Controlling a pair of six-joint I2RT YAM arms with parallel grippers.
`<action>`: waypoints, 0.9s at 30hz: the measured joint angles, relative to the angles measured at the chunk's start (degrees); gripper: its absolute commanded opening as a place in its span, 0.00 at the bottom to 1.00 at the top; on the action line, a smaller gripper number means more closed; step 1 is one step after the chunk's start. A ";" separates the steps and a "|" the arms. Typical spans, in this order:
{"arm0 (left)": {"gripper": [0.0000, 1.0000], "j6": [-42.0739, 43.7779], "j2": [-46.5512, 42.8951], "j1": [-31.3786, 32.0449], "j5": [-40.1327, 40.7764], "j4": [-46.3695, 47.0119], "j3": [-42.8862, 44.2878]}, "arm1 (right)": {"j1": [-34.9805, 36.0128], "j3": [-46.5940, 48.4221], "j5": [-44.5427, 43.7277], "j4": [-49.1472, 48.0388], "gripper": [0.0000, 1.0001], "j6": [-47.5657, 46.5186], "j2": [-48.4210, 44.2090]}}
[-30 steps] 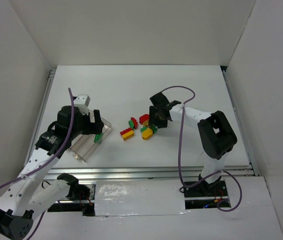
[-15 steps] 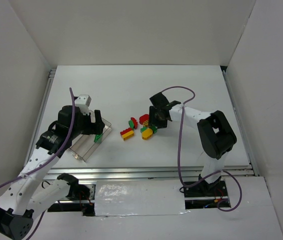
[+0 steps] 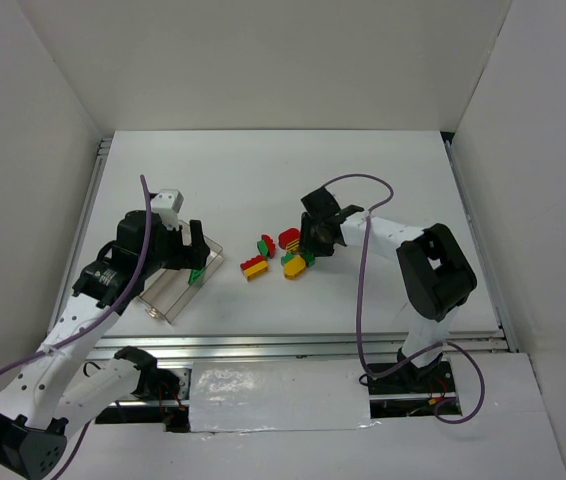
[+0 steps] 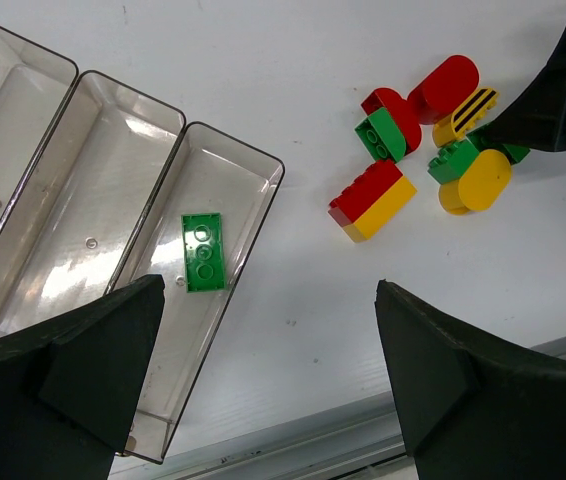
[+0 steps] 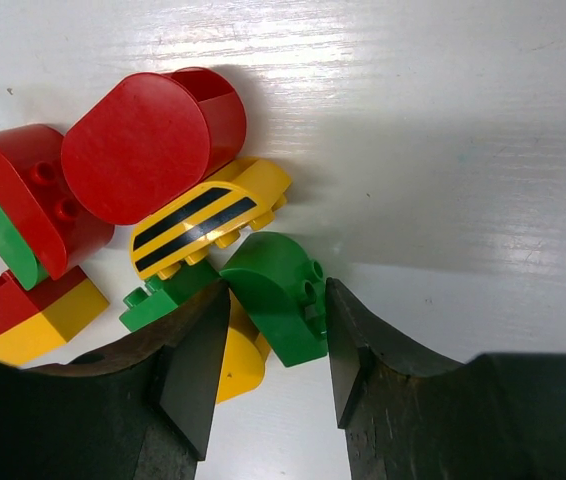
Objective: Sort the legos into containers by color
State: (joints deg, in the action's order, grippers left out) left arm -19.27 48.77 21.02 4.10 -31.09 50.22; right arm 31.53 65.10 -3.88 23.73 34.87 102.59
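Observation:
My right gripper [image 5: 278, 335] [image 3: 310, 243] is down in the pile of legos, its jaws closing on a green rounded brick [image 5: 278, 295] that rests on the table. Touching it are a yellow black-striped brick [image 5: 203, 220], a small green brick [image 5: 153, 300] and a yellow rounded brick [image 5: 238, 360]. A big red rounded brick [image 5: 143, 145], a red-and-green piece [image 5: 18, 205] and a red-and-yellow block [image 5: 23, 315] lie to the left. My left gripper [image 4: 263, 400] [image 3: 192, 252] is open and empty above the clear three-compartment tray [image 4: 231, 136] [image 3: 168, 298]. A flat green brick [image 4: 203, 252] lies in its right compartment.
The tray's other two compartments [image 4: 93, 190] hold nothing. The pile [image 4: 423, 160] lies on the white table right of the tray. White walls enclose the table, and a metal rail [image 3: 293, 345] runs along the near edge.
My right gripper has closed slightly. The left arm has barely moved.

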 measured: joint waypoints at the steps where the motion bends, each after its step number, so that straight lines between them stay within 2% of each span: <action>1: 0.99 0.00 0.00 0.00 -0.02 0.00 0.00 | -0.02 -0.26 -0.04 -0.26 0.49 0.04 -0.15; 4: 1.00 0.00 0.00 0.00 -0.04 0.00 0.00 | 0.00 -0.57 -0.35 -0.57 0.47 0.31 -0.26; 6: 1.00 0.02 0.00 0.00 -0.04 0.00 0.00 | 0.04 -0.68 -1.25 -0.28 0.32 0.02 -0.24; 7: 0.99 0.02 0.00 0.00 -0.04 0.00 0.00 | 0.02 -1.27 -1.95 0.02 0.12 -0.07 -0.11; 8: 0.99 0.00 0.00 0.00 -0.04 0.00 0.00 | -0.02 -1.64 -2.36 -0.04 0.00 -0.02 -0.26; 15: 0.99 0.02 0.00 0.00 -0.11 0.02 0.00 | -0.07 -2.58 -5.07 0.83 0.00 0.85 -1.46; 22: 1.00 -0.07 -0.02 0.00 0.02 0.02 0.00 | 0.74 -4.50 -6.93 7.10 0.00 1.25 -6.54; 24: 1.00 -0.24 -0.20 0.00 0.79 -0.02 0.00 | 2.80 -4.33 -7.30 8.22 0.00 1.75 -9.66; 27: 0.99 -0.81 -1.07 0.00 3.91 -0.28 0.00 | 9.81 -1.40 -7.15 8.41 0.00 3.06 -13.84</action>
State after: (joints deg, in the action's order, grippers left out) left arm -20.08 47.70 21.02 8.01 -31.38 50.22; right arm 41.34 63.70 -11.03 32.14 37.93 88.75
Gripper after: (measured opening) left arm 0.994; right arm 0.341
